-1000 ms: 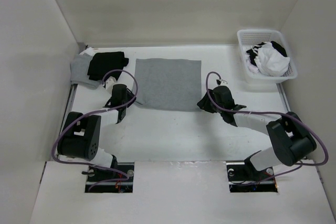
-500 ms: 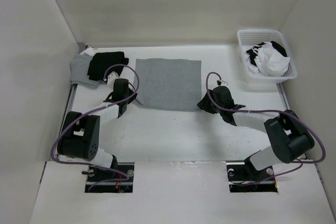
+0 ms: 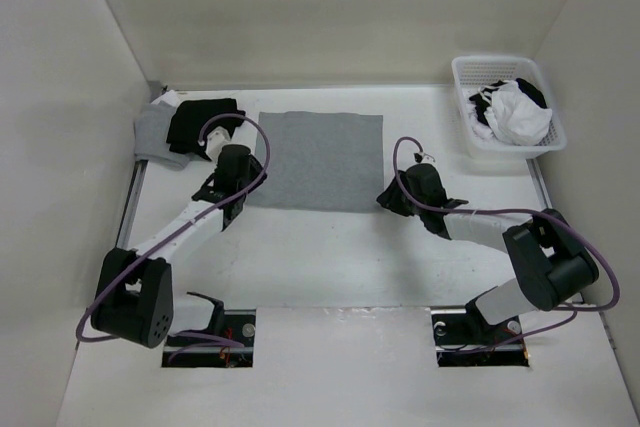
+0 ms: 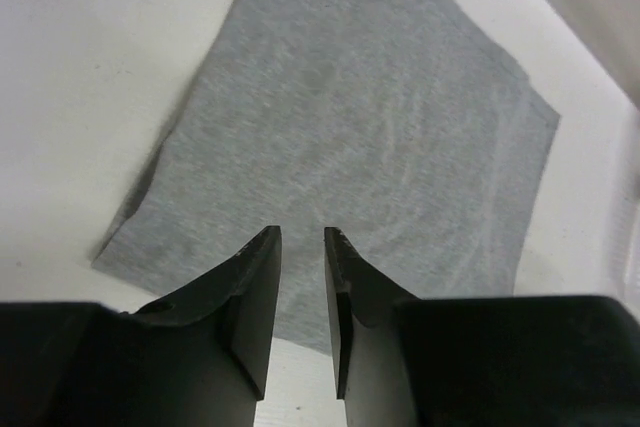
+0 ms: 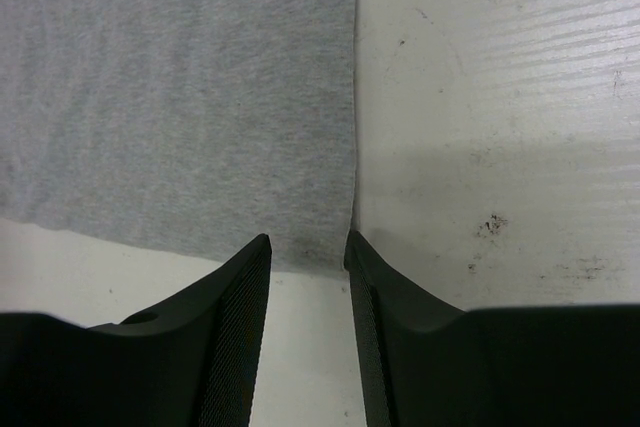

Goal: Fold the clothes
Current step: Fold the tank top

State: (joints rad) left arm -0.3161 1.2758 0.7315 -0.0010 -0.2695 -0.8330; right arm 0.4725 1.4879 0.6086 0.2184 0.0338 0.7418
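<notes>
A white worktop [image 3: 330, 257], scuffed with small dark specks, carries everything, with pale walls on three sides. The plain mid-grey knit garment [image 3: 320, 157] lies flat as a smooth rectangle in the far middle of the worktop, between the two arms.

The left arm [image 3: 170, 237] reaches from the near left up to the garment's left edge. The right arm [image 3: 500, 232] bends in from the near right towards the garment's near right corner. A purple cable loops along each arm.

A white plastic lattice basket [image 3: 505, 150] stands in the far right corner, holding crumpled white and black garments [image 3: 515, 112]. In the far left corner a folded black garment [image 3: 200, 119] rests on a light-grey one [image 3: 152, 132].

The left gripper [image 4: 300, 237] is raised above the grey garment's edge. Its jaws are parted by a narrow gap, fabric shows through that gap, and nothing is pinched. The right gripper [image 5: 305, 242] has its jaws spread somewhat wider and also grips nothing. The garment's near right corner lies in the opening between its fingertips [image 5: 255, 257], with bare worktop to the right of them.
</notes>
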